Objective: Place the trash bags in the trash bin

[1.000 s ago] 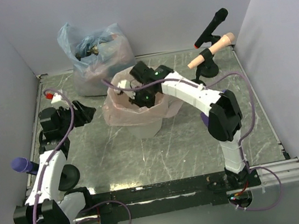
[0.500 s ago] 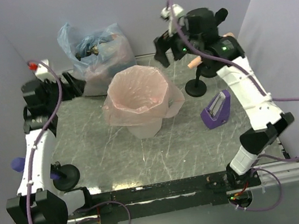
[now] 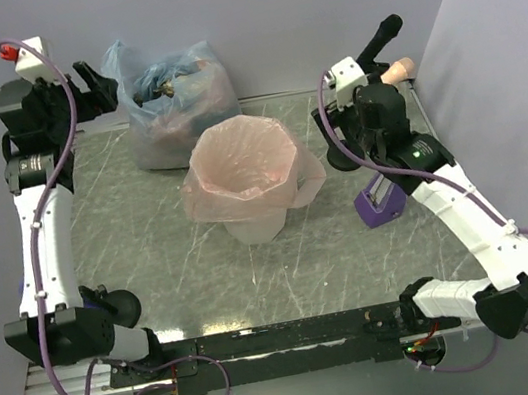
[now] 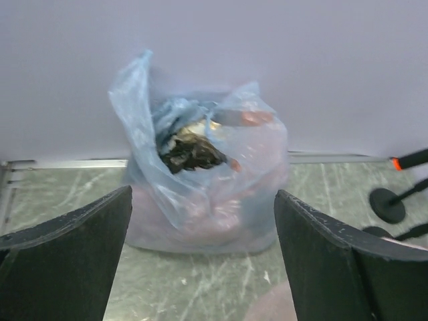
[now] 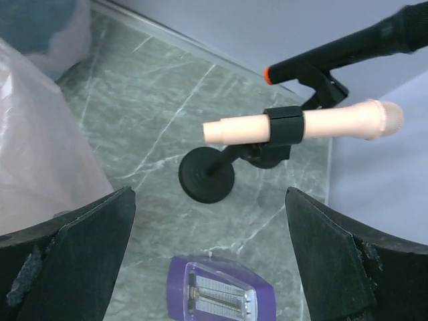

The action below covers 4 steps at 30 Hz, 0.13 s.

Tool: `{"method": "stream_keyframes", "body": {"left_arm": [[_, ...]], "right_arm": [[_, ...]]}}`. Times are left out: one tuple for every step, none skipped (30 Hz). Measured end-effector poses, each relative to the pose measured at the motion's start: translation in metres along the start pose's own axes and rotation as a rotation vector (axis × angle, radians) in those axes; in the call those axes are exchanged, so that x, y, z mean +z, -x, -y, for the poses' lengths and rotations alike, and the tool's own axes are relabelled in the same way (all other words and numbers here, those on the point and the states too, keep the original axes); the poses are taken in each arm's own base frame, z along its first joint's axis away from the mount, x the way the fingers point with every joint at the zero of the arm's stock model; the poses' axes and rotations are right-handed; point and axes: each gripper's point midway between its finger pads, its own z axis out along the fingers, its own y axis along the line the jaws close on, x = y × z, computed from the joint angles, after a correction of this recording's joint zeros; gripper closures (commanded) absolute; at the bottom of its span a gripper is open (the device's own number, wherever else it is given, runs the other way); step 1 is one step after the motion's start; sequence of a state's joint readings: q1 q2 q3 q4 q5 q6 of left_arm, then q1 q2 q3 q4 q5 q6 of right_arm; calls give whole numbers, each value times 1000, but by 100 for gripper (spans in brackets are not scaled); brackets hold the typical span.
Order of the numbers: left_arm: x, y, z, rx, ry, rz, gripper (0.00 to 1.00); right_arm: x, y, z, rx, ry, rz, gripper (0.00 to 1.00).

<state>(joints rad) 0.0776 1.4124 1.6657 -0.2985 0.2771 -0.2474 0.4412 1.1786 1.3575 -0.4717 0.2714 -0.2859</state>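
Note:
The trash bin (image 3: 252, 228) is white and stands mid-table, lined with a pink trash bag (image 3: 248, 165) whose rim folds over its edge. A stuffed clear-bluish trash bag (image 3: 172, 101) stands at the back wall, and in the left wrist view this bag (image 4: 200, 174) is straight ahead. My left gripper (image 3: 95, 87) is raised at the back left, facing that bag, open and empty (image 4: 202, 194). My right gripper (image 3: 340, 134) hangs right of the bin, open and empty (image 5: 209, 190). The pink bag's edge (image 5: 40, 154) shows at its left.
A black microphone (image 3: 375, 42) and a peach one (image 3: 391, 75) sit on two stands with round black bases (image 5: 207, 175) at the back right. A purple metronome (image 3: 381, 200) lies right of the bin. Walls close in the table on three sides.
My right gripper has come out of the bin, opened and swung to the right by the microphone stands. My left arm has risen to the back left and opened wider, facing the stuffed bag.

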Motion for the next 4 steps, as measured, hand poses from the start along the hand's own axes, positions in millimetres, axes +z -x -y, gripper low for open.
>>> {"method": "stream_keyframes", "body": {"left_arm": [[2,4,-3,7,14,4,8],[3,6,-5,13,24,4,8],[5,6,-8,21,38,1,8],[6,5,-11,25,50,-6,8]], "right_arm": [[-1,-2,2,0,-12,-3,1],[-2,-1,5,3,-25,2,1],[-2,2,7,10,-37,14,1],[-3,5,9,16,-48,26,1]]}}
